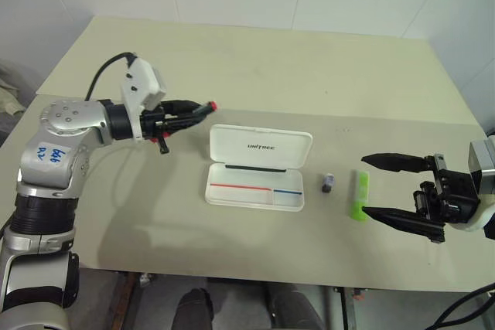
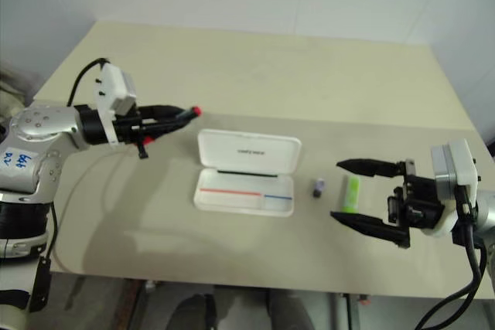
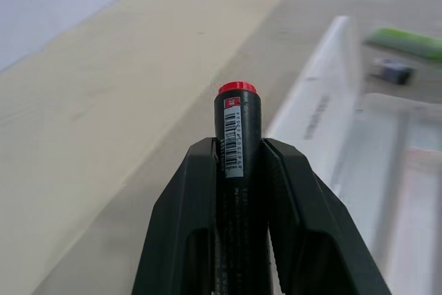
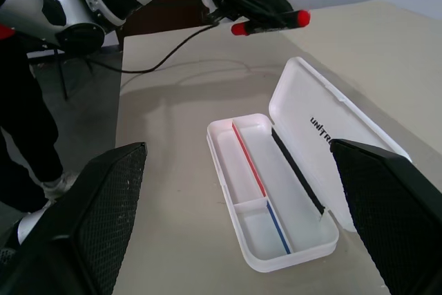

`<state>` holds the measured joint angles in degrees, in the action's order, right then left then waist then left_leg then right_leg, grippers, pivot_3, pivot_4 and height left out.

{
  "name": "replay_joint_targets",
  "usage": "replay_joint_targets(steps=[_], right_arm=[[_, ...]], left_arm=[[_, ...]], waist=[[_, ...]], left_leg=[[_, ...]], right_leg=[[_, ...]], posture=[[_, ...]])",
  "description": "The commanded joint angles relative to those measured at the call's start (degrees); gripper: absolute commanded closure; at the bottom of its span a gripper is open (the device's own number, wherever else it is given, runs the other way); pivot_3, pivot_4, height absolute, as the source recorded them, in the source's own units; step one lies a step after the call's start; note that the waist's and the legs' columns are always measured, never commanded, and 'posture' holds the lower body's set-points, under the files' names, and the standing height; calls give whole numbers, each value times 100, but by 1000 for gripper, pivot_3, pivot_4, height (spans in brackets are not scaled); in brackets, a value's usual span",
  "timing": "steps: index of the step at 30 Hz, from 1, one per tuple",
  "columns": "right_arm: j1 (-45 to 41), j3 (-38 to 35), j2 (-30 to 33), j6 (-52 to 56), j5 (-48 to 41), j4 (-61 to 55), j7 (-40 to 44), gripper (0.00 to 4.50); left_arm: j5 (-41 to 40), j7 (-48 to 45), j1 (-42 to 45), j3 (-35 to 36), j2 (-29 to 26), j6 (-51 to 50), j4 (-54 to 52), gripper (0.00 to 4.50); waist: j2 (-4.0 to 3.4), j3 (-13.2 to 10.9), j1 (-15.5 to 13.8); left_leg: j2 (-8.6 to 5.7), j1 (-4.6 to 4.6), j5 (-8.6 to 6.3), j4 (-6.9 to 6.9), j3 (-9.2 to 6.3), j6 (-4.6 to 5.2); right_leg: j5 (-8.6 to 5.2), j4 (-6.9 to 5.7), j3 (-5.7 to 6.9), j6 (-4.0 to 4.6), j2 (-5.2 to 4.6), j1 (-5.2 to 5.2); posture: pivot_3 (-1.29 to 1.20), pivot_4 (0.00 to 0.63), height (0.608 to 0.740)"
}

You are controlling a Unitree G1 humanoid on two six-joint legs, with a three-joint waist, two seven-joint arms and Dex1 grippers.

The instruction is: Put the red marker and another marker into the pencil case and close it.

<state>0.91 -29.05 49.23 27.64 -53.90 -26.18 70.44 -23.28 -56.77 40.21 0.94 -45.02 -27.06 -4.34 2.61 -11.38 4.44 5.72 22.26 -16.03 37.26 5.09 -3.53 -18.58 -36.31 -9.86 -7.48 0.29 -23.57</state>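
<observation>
My left gripper (image 1: 197, 110) is shut on the red marker (image 1: 211, 105), a slim black barrel with its red end sticking out past the fingertips (image 3: 200, 170). It hovers above the table, left of the pencil case (image 1: 240, 195), pointing toward it. The white case lies open with its lid (image 1: 261, 147) tilted back and its striped tray empty. The other marker, a lime-green highlighter (image 1: 360, 195), lies on the table right of the case. My right gripper (image 1: 364, 185) stands wide open by the highlighter, pointing toward the case, with nothing held.
A small dark cap-like piece (image 1: 328, 183) sits between the case and the highlighter. The beige table (image 1: 255, 67) stretches bare behind the case to a white tiled wall. The table's front edge runs just below the case.
</observation>
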Motion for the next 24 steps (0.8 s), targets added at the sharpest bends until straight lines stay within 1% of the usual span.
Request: replay_joint_targets(steps=[1,4,8,12,15,19,24], right_arm=[[46,-256,-155,-124,-219,-273,-190,0],[79,-209,-248,-192,-140,-308,-296,0],[93,24,-453,-302,25,-384,-560,0],[164,125,-546,-362,28,-462,-610,0],[238,142,-577,-410,13,-419,-589,0],[292,180,-595,-514,112,-248,-459,0],[456,62,-529,-658,248,-49,-227,0]], left_arm=[[-106,-288,361,-28,117,311,-204,3856],[-115,-494,454,-116,225,423,-235,3856],[-136,-953,625,-599,525,466,-382,3856],[184,-1192,710,-1103,772,600,-185,3856],[563,-1192,886,-1411,1050,978,254,3856],[1172,-1166,1153,-1822,1527,1712,1160,3856],[1814,-1057,1224,-2125,1877,2553,2070,3856]], waist=[[0,0,-3],[0,0,-2],[0,0,0],[-1,0,-3],[0,0,-6],[0,0,-8],[0,0,8]], left_leg=[[0,0,0,3,-1,0],[-2,-3,0,12,-3,1],[-1,-5,0,14,-3,2],[-1,-5,0,14,-5,2],[-1,-5,0,18,-6,2],[-5,-5,0,31,-7,6],[-5,-2,-5,37,-6,15]], right_leg=[[0,-4,0,0,1,0],[1,-10,0,-2,1,5],[1,-15,-1,-2,2,7],[1,-17,-1,-2,3,6],[1,-18,-1,-1,3,7],[3,-20,-5,-5,3,12],[4,-21,-10,-7,4,12]], posture=[[0,150,740],[0,150,740],[0,150,740],[0,150,740],[0,150,740],[0,150,740],[0,150,740]])
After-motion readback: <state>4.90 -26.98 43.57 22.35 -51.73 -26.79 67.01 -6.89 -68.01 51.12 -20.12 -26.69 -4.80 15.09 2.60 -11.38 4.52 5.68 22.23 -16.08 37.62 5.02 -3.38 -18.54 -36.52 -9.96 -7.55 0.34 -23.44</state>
